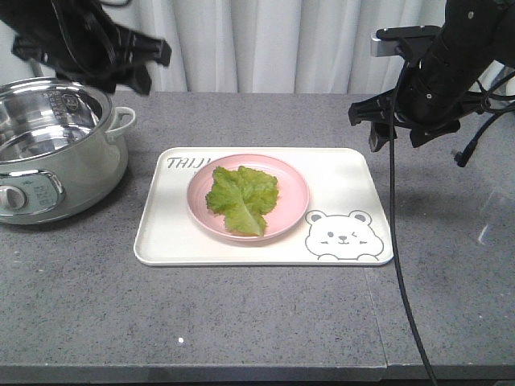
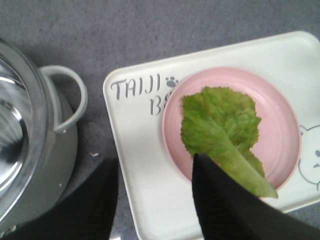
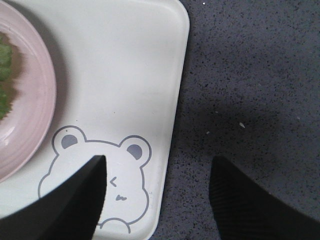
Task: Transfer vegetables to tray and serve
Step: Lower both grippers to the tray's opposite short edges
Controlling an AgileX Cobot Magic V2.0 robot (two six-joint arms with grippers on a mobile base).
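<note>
One crinkled green lettuce leaf (image 1: 241, 197) (image 2: 220, 125), the vegetables, lies on a round pink plate (image 1: 291, 186) (image 2: 282, 145) that stands on the cream tray (image 1: 346, 173) (image 2: 145, 165) (image 3: 125, 75) with the bear face. My left gripper (image 1: 153, 71) (image 2: 155, 160) hangs open and empty above the tray's left edge, between the pot and the plate. Over the tray's right edge, at the bear corner, my right gripper (image 1: 368, 125) (image 3: 160, 160) is open and empty, well above the surface. The right wrist view shows only slivers of the plate (image 3: 30, 100) and leaf (image 3: 4, 75).
A pale green electric pot (image 1: 56, 153) (image 2: 30, 150) with a steel inner bowl stands left of the tray, its side handle (image 2: 70, 100) towards it. The grey tabletop (image 1: 241, 322) lies around them. White curtains hang behind. A faint transparent object (image 1: 491, 213) sits at the far right.
</note>
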